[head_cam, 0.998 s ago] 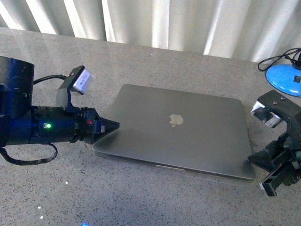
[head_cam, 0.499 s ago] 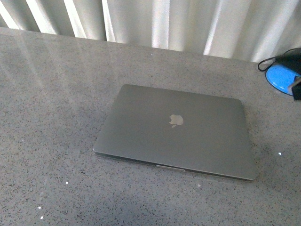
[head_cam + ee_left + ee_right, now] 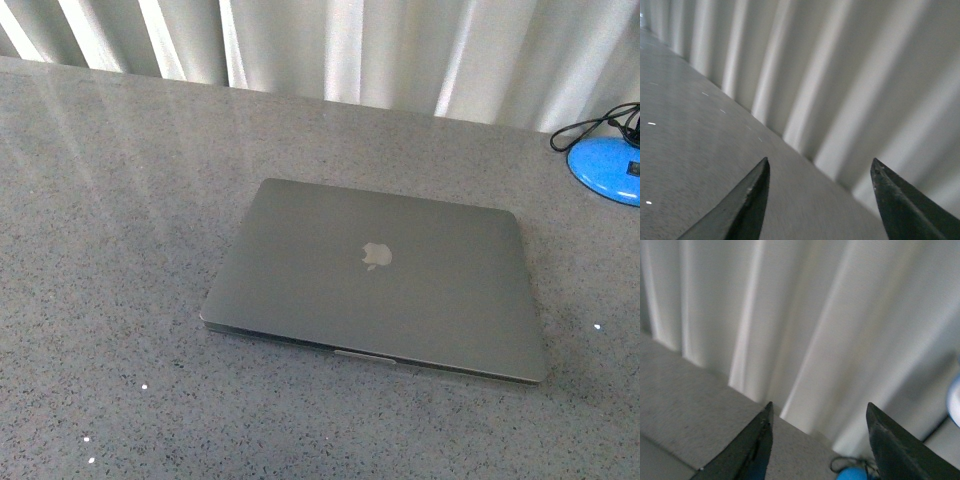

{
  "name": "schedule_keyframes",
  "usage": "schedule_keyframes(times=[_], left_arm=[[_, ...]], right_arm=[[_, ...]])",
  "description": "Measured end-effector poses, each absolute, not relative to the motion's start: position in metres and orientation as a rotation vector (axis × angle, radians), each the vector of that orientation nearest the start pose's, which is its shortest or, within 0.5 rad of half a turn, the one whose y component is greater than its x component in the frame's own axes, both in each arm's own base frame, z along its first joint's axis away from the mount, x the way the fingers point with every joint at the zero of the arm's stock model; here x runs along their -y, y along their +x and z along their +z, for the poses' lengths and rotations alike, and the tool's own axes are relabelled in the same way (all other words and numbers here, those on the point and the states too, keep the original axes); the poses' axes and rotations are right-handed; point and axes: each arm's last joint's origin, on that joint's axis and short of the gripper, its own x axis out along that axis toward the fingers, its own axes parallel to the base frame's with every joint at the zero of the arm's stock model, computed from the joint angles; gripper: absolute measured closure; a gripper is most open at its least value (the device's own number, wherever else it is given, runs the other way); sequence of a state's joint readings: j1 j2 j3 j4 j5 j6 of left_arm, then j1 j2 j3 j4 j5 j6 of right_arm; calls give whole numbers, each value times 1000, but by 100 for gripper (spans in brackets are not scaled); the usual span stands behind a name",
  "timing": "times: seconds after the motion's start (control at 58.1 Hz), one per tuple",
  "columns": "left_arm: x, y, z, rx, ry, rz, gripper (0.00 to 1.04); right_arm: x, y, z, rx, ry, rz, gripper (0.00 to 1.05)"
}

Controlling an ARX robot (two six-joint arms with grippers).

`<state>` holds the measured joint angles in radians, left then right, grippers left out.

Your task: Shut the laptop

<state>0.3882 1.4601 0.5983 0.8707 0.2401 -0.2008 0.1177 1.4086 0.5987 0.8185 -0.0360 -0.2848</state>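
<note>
The laptop (image 3: 375, 280) lies shut and flat on the speckled grey table (image 3: 110, 250) in the front view, its space-grey lid up with the pale apple logo showing. Neither arm appears in the front view. My left gripper (image 3: 820, 167) is open, its dark fingertips (image 3: 757, 192) framing only table and curtain. My right gripper (image 3: 818, 412) is open too, with nothing between its fingers, looking at the curtain and the table's far edge. A corner of the laptop shows at the lower left of the right wrist view.
A white pleated curtain (image 3: 400, 50) hangs behind the table's far edge. At the far right stands a blue round object (image 3: 605, 168) with a black cable; a bit of that blue round object (image 3: 852, 474) shows in the right wrist view.
One second ago both arms flanked the shut laptop; they have since pulled out of the front view. The laptop has not moved.
</note>
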Motion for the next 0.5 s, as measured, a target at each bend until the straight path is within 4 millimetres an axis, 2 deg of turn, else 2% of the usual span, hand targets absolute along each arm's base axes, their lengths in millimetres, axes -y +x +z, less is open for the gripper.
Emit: schedule_keyframes(times=[0.052, 0.155, 0.189, 0.207, 0.396, 0.499], left_arm=[[-88, 260, 213, -3, -119, 42, 68], [-60, 233, 202, -8, -38, 5, 95], [-52, 225, 199, -5, -31, 3, 101], [-50, 222, 198, -5, -23, 1, 101], [-32, 196, 186, -9, -13, 13, 101], [-25, 185, 182, -10, -10, 6, 101]], right_arm=[[-31, 275, 222, 5, -179, 46, 64], [-22, 244, 206, -8, -58, 13, 91], [-19, 235, 202, -11, -45, 3, 99], [-17, 230, 199, -12, -39, -1, 105], [-12, 204, 190, -7, -22, 15, 104], [-3, 192, 185, -8, -19, 15, 104]])
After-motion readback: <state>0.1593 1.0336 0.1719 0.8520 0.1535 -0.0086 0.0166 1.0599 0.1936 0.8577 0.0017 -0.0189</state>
